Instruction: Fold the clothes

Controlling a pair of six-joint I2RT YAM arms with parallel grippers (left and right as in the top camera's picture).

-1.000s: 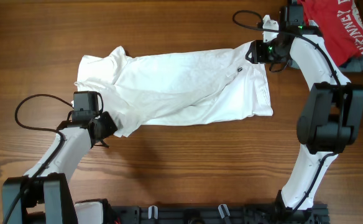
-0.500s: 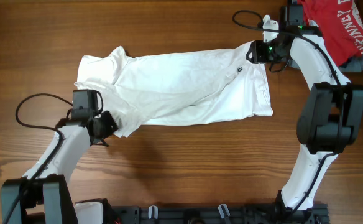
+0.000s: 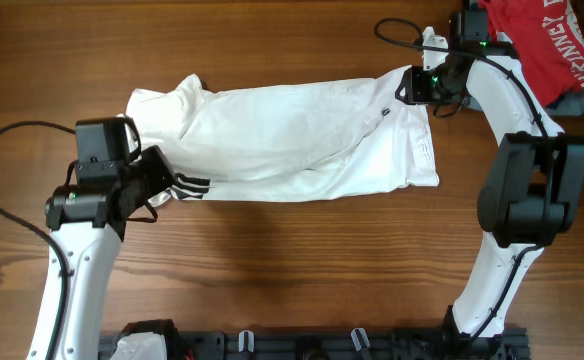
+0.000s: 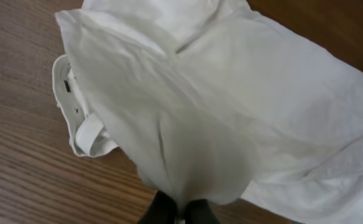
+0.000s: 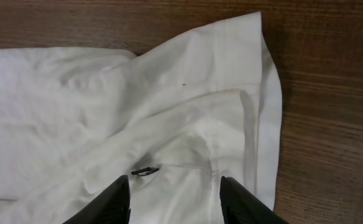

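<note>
overhead, shirt: the white T-shirt (image 3: 292,140) lies spread across the wooden table (image 3: 272,260), mostly flat, with wrinkles and a diagonal fold running through it.
overhead, my left gripper (image 3: 168,186): sits at the shirt's lower left corner, where a few black stripes show at the lifted edge.
overhead, my right gripper (image 3: 404,88): rests over the shirt's upper right corner, close to the red garment (image 3: 537,40) at the table's far corner.
overhead, risk: if I pull left while my right side holds nothing, I judge the whole shirt could slide and bunch instead of folding.
left wrist, grip: my fingers (image 4: 163,208) are pressed together on a pinch of thin cloth, which drapes up and away from them.
left wrist, risk: the pinch looks small and near the edge; soft fabric like this could slip out if I lift fast, or I may be holding two layers and drag the underside along.
right wrist, grip: my fingers (image 5: 116,200) stand apart above the cloth, holding nothing; a small dark mark (image 5: 144,170) lies between them.
right wrist, risk: the hem here is doubled over, so closing down could catch only the top flap and leave a crooked fold.
</note>
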